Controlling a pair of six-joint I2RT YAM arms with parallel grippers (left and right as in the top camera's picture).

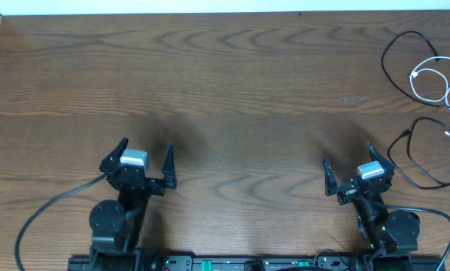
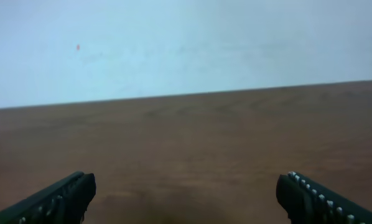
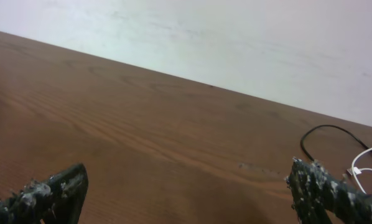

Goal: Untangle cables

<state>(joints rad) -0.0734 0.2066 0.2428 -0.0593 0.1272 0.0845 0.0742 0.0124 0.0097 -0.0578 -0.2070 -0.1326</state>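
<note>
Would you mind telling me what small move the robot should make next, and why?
Probably draw the left gripper back slightly and keep the right gripper still: both grippers are open and empty, and the cables lie at the table's far right, nearest that arm.

Ahead of my left gripper point(image 1: 147, 144) and right gripper point(image 1: 348, 156), both spread wide, the table point(image 1: 225, 90) is bare wood to the pale wall point(image 2: 186, 43) at the back, so I can pass forward there, and sideways across the wide gap between them. The only obstacles lie far right: loose loops of black cables point(image 1: 409, 133) and a white cable point(image 1: 419, 75), ahead and to the right of my right gripper, apart from its fingers.
</note>
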